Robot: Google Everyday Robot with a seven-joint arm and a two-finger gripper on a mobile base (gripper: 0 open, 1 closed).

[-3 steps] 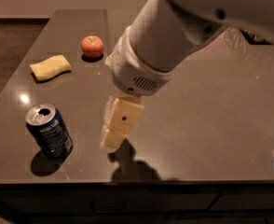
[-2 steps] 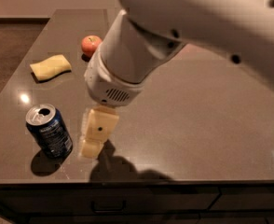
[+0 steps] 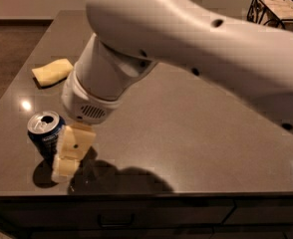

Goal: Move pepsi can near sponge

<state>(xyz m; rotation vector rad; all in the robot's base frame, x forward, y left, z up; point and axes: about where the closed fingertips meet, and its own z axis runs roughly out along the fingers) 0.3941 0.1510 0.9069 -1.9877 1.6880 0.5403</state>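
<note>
The pepsi can, dark blue with a silver top, stands upright near the front left corner of the dark table. The sponge, pale yellow and flat, lies further back on the left side of the table, about two can-heights from the can. My gripper, cream-coloured, hangs from the big white arm and sits low, right against the can's right side, partly in front of it. The can's lower right part is hidden behind the gripper.
The table's front edge runs just below the can, with a drawer and handle under it. A dark metal-framed stand is beyond the table at the back right. The arm covers the table's back middle.
The arm has swung left and towards the front, bringing the gripper from the table's middle up against the can's right side. It now hides the red apple. The can and sponge have not moved.
</note>
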